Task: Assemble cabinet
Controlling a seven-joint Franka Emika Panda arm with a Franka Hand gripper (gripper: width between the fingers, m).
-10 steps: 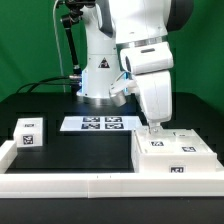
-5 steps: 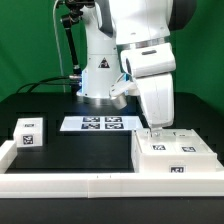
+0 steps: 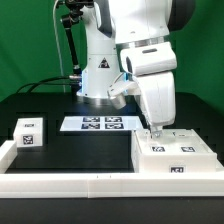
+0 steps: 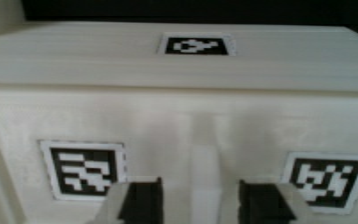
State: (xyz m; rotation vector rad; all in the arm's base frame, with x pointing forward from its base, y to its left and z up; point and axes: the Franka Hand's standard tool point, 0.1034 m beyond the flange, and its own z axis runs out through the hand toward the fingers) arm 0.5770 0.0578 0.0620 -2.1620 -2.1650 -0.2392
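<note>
The cabinet [image 3: 175,155] is a large white blocky box with several black-and-white tags, lying at the exterior view's right. My gripper [image 3: 153,130] is lowered straight down onto its far left part. In the wrist view the gripper [image 4: 202,205] has its two dark fingers [image 4: 144,205] standing on either side of a narrow raised white strip of the cabinet [image 4: 194,100], between two tags. The fingers stand open, with a gap on each side of that strip. A small white block [image 3: 30,132] with a tag lies apart at the exterior view's left.
The marker board [image 3: 100,123] lies on the black table in front of the robot base [image 3: 98,85]. A low white rail [image 3: 70,183] runs along the front edge. Black cables hang behind at the exterior view's left.
</note>
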